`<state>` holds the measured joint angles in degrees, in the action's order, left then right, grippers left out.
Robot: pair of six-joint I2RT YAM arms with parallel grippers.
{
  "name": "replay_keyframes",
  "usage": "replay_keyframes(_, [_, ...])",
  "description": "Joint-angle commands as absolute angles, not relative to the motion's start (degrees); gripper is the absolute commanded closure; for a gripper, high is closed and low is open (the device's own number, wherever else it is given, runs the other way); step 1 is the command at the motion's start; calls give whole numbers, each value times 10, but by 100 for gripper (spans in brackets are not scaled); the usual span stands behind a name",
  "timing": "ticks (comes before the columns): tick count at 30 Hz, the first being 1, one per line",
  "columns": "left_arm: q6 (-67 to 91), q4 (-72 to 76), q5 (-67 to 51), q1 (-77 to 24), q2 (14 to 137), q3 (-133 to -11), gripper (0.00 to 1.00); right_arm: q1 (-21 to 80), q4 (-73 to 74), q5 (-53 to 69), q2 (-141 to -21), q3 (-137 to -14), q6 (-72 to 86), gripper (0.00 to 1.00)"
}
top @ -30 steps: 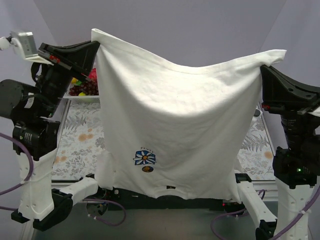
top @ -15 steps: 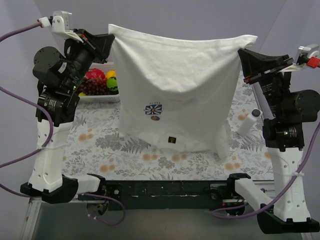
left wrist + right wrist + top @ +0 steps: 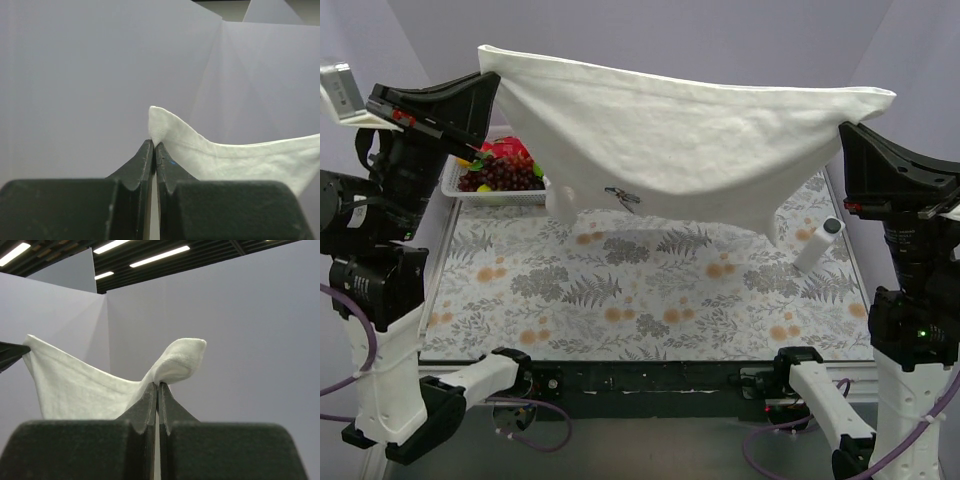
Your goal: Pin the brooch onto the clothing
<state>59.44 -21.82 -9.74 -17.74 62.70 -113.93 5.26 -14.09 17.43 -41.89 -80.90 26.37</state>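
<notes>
**Concealed and illegible items, three views.**
From above, the T-shirt (image 3: 700, 140) hung almost edge-on, so its emblem (image 3: 623, 196) read only as a thin dark streak, and no brooch could be distinguished there. The cloth and the left gripper (image 3: 490, 83) covered part of the fruit tray (image 3: 500, 198). A white cylinder (image 3: 817, 247) at the right was too small to identify. In both wrist views the bottom edge cut off the finger bodies. In the left wrist view the right edge also cut off the cloth.
</notes>
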Motion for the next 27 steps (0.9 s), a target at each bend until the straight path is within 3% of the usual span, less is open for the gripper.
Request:
replay_keyframes(1, [620,-204,-127,-175,608,-1163,100,52,-168,177,-403,-831,270,99])
replay_keyframes(15, [604,-220,-99,-176,625,-1122,100,52,-144,150,-399,-800,266,99])
replay_keyframes(21, [577,-240,-8,-176,656,-1035,100,52,-153,157,-431,-707,271,99])
replay_keyframes(27, [586,-155,51,-176,683,-862,100,52,-198,145,-471,-595,269,99])
